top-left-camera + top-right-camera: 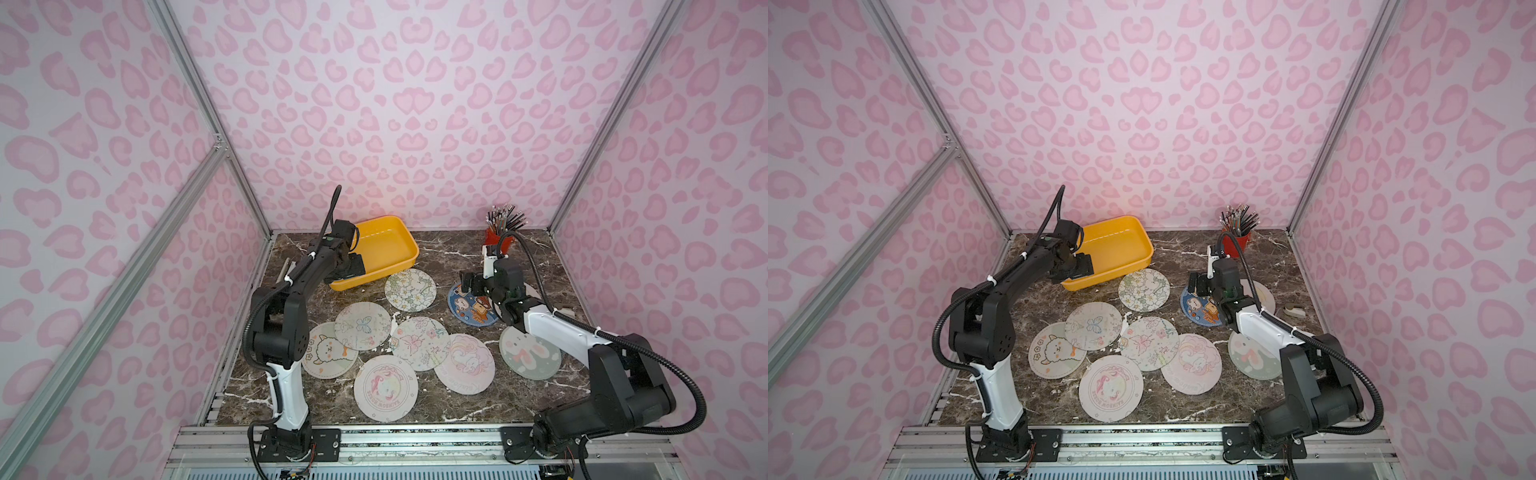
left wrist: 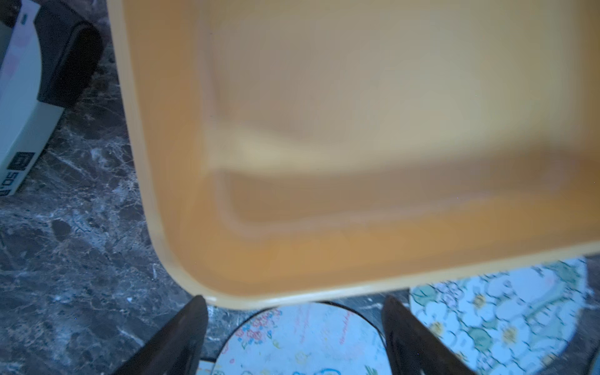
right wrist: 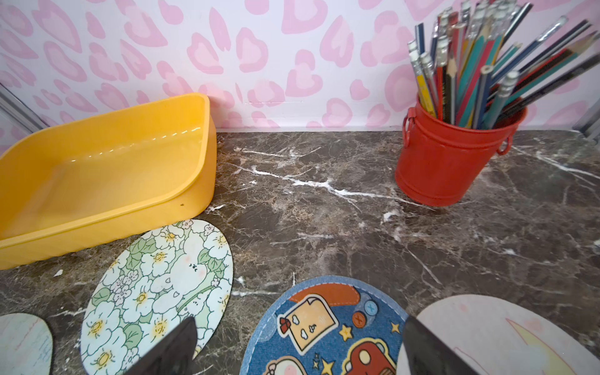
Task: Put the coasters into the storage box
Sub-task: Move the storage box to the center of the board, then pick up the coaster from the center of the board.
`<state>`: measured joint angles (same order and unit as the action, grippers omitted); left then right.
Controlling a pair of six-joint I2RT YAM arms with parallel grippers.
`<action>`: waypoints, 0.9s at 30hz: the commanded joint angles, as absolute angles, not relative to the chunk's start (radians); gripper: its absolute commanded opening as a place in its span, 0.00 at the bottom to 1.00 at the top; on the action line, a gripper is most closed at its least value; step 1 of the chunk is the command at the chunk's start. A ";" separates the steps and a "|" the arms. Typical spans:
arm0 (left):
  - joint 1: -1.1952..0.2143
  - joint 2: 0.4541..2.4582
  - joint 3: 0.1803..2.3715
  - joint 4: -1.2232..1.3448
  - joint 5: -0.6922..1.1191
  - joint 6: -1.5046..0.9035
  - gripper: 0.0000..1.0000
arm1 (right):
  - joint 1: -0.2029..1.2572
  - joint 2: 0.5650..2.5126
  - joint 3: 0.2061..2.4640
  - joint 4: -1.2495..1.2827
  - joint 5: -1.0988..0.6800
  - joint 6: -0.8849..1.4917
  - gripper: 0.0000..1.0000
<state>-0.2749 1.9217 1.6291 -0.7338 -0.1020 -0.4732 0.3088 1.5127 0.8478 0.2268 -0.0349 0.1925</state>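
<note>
— Which step are you on?
— The first pick, I'd judge. The storage box (image 1: 390,249) sits just ahead of my left tool (image 1: 353,266) and is empty; all the coasters (image 1: 420,343) lie on the bench (image 1: 453,257). Both tools have their jaws apart and hold nothing.
— Next move?
— My right tool (image 1: 468,286) hangs over the blue coaster (image 1: 471,311), right beneath it. I'd lower, catch that thin edge, then carry it ahead and left to the box.
</note>
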 commanded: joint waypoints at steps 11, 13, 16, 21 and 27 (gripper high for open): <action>-0.459 1.891 1.481 -0.467 0.104 -0.460 0.83 | 0.344 1.807 1.130 0.017 -0.280 0.250 0.97; -0.473 1.911 1.471 -0.444 0.105 -0.464 0.82 | 0.349 1.864 1.184 -0.022 -0.305 0.244 0.97; -0.478 1.950 1.479 -0.437 0.087 -0.461 0.81 | 0.355 1.924 1.239 -0.063 -0.324 0.243 0.96; -0.482 2.003 1.504 -0.445 0.029 -0.441 0.80 | 0.358 1.971 1.278 -0.085 -0.347 0.253 0.94; -0.486 2.063 1.545 -0.467 -0.003 -0.439 0.78 | 0.374 2.012 1.300 -0.112 -0.368 0.255 0.91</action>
